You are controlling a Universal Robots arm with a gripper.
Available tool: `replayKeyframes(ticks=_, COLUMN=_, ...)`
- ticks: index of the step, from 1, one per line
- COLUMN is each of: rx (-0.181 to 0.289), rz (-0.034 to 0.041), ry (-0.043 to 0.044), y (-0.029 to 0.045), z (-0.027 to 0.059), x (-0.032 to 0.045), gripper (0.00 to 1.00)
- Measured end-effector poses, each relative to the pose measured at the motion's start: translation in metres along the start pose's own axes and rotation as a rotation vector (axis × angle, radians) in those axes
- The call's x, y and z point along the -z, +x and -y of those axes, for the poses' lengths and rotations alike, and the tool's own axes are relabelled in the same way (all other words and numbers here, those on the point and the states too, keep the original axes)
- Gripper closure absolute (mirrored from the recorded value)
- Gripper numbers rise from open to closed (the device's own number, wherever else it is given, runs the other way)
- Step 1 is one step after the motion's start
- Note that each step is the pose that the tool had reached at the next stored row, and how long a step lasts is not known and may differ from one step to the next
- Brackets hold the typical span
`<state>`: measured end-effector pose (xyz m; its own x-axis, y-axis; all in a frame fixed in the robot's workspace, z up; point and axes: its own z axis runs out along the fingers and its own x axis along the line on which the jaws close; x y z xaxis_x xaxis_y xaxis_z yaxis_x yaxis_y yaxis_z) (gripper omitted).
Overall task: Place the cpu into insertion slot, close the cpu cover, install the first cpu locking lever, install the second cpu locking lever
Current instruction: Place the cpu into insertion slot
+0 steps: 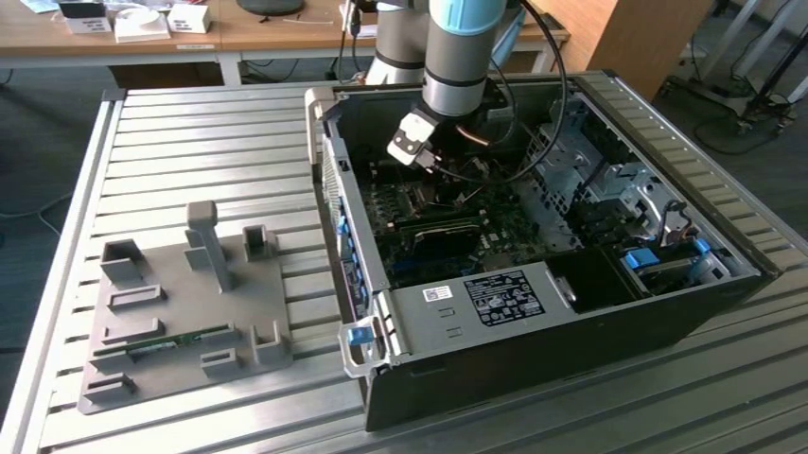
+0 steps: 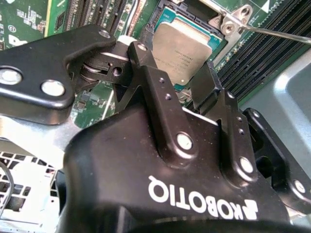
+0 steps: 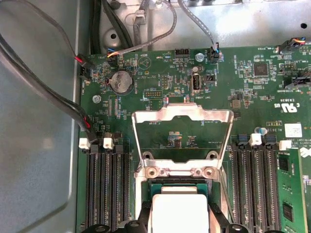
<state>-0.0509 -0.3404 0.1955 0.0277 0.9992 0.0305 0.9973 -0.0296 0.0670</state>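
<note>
Gripper (image 2: 175, 77) fingers close on two opposite edges of the cpu (image 2: 189, 46), holding it in the insertion slot (image 3: 160, 187). Beyond it, the cpu cover (image 3: 182, 114) stands raised over the green motherboard (image 3: 160, 68).

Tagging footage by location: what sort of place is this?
Probably a robotics lab or workshop: an open computer case on a slatted metal table, a grey fixture beside it, desks behind.

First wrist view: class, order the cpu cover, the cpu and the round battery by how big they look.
1. cpu cover
2. cpu, though the picture's edge cuts it off
3. round battery
</note>
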Motion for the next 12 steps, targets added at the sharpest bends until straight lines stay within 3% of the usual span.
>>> replayKeyframes(ticks=12, rx=0.0, rz=0.0001, ry=0.0001, y=0.0, z=0.0001, x=-0.0013, gripper=0.46)
